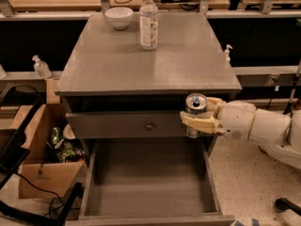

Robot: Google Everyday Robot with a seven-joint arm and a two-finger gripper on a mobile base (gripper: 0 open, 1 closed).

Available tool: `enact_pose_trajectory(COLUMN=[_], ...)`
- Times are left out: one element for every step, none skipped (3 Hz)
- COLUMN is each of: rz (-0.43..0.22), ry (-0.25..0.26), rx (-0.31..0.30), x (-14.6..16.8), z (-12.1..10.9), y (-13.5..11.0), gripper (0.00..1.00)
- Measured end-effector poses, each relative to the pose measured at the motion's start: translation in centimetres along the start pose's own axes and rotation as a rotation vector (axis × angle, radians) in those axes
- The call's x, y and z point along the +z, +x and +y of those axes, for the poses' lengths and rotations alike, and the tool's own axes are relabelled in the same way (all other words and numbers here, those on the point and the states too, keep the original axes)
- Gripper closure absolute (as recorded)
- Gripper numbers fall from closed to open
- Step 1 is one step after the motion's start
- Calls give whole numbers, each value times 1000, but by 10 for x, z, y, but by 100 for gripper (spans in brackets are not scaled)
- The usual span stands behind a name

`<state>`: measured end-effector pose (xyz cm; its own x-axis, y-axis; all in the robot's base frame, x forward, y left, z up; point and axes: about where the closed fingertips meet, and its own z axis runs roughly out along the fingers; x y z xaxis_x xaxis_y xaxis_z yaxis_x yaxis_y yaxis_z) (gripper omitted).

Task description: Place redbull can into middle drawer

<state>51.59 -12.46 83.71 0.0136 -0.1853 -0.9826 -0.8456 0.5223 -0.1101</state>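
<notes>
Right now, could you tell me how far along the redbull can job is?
Done: the middle drawer stands open, floor bare, and the redbull can is off the cabinet top. In hand: the gripper holds the can upright before the knobbed drawer front, above the open drawer's right side. Left: lower and release it.

The redbull can (195,106) is gripped by the hand (198,119) at centre right, below the counter's (141,69) front edge and above the open middle drawer's (146,192) right side. A bowl (118,18) and a bottle (148,20) are set on the counter at upper centre.
</notes>
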Motion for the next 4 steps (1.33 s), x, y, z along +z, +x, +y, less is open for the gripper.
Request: enact_pose_trajectory(rz=[-2, -28, -68, -143], ry=[-3, -15, -55, -101], rx=[4, 37, 63, 120], x=[2, 16, 33, 54], z=[0, 6, 23, 43], y=[2, 34, 86, 146], gripper=[100, 100, 100, 100])
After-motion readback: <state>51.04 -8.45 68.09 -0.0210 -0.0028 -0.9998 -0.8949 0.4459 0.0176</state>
